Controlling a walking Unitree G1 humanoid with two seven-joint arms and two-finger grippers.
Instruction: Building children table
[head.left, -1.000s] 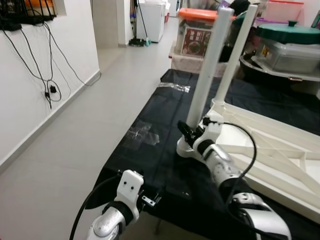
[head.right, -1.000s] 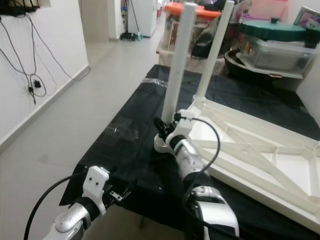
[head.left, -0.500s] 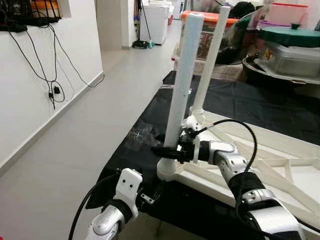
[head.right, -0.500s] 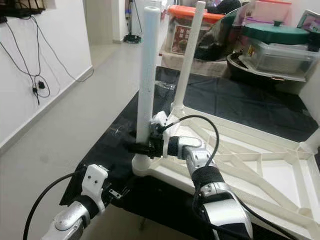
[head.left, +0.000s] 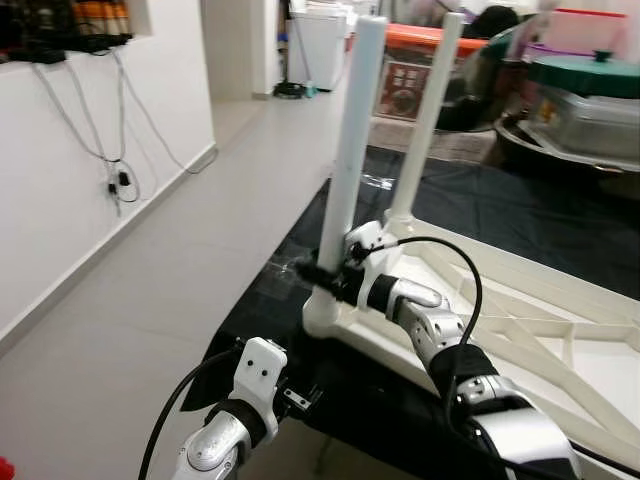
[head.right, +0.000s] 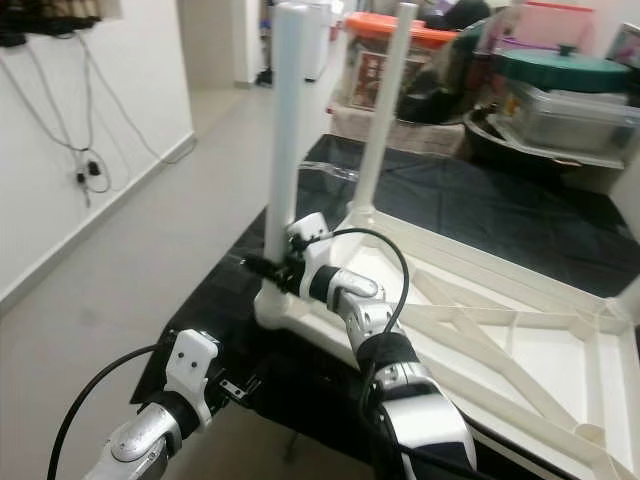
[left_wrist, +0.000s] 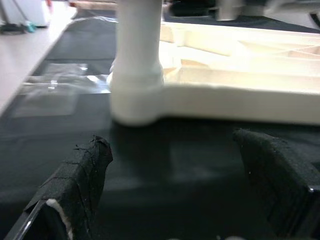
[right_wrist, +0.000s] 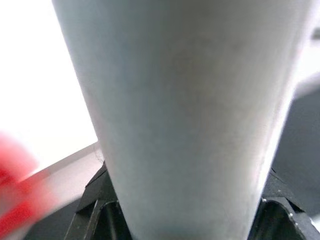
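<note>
A white children's table (head.left: 540, 310) lies upside down on a black cloth (head.left: 300, 240). Two white legs stand up from it: the near leg (head.left: 350, 140) at the front-left corner and a far leg (head.left: 425, 110) behind it. My right gripper (head.left: 322, 272) is shut on the near leg just above its socket. In the right wrist view the leg (right_wrist: 185, 110) sits between the black fingers (right_wrist: 95, 210). My left gripper (head.left: 300, 398) hovers low at the cloth's front edge, open and holding nothing. In the left wrist view the leg's socket (left_wrist: 136, 95) stands a short way beyond the left gripper (left_wrist: 175, 195).
Storage boxes, one with an orange lid (head.left: 400, 60) and one with a green lid (head.left: 585, 75), stand behind the cloth. A white wall with hanging cables (head.left: 110, 150) runs along the left beside the tiled floor (head.left: 150, 300). Clear plastic wrap (left_wrist: 65, 82) lies on the cloth.
With my right gripper on the near leg, the table's corner has slid toward the front-left of the cloth. The camera has shifted a little. The left arm has stayed put.
</note>
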